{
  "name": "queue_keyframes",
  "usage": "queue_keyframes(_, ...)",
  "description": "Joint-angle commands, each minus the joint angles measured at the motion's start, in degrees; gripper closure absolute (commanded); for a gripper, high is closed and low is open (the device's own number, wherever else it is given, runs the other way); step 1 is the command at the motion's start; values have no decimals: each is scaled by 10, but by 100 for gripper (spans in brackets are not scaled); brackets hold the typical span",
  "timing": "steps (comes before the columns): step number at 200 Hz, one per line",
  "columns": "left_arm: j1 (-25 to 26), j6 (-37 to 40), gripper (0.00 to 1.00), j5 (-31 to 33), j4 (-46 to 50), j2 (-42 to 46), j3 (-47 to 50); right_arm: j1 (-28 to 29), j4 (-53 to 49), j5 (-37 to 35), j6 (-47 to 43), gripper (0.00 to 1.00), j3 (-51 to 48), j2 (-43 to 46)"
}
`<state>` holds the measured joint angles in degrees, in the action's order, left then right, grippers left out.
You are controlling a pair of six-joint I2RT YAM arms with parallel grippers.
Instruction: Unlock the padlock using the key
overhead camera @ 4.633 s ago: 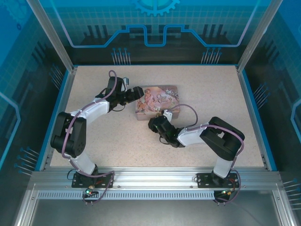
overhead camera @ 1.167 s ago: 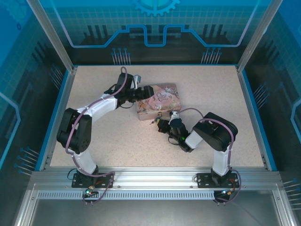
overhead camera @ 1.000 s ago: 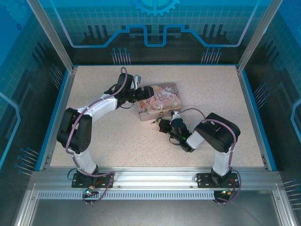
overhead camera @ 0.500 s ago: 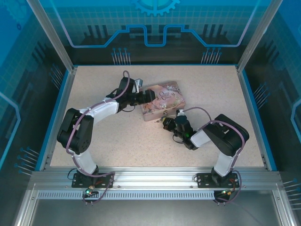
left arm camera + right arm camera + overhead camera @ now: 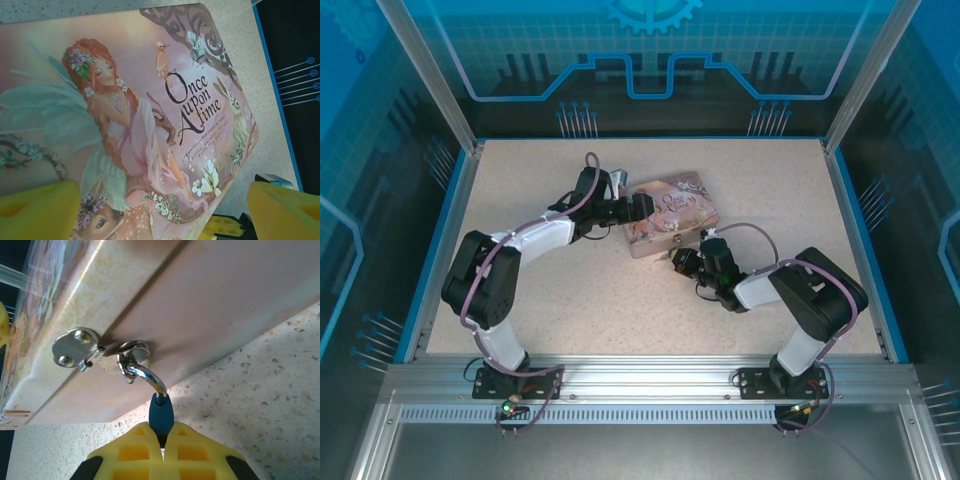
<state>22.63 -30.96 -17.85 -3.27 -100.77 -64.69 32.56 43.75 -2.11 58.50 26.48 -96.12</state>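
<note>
A pink illustrated tin [image 5: 682, 203] lies slightly askew near the middle of the worktop [image 5: 570, 320]. The left pincer [image 5: 639, 207] is at the tin's left end, released and spread wide. In the left wrist view one yellow finger [image 5: 40, 210] sits over the lid, and the other stands just off the tin's edge with a strip of worktop between. The padlock [image 5: 161, 412] is at the tin's near wall, its silver shackle [image 5: 147, 376] hooked through the ring beside a small metal plate [image 5: 75, 347]. The right pincer [image 5: 162, 439] comes in from the near side and is clenched on the padlock's teal body. Its yellow tips meet around the body, just above the speckled surface.
</note>
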Motion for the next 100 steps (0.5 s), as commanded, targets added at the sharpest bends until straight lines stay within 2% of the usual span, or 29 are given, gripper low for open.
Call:
queue_keyframes(1, -2, 7, 11, -4, 60, 25, 11, -5, 15, 9, 5, 100, 17, -15)
queue_keyframes(52, 24, 6, 11, -21, 50, 57, -10, 3, 14, -14, 8, 100, 8, -21)
queue_keyframes(100, 64, 3, 12, -50, 14, -17, -60, 3, 12, -8, 3, 100, 16, -28)
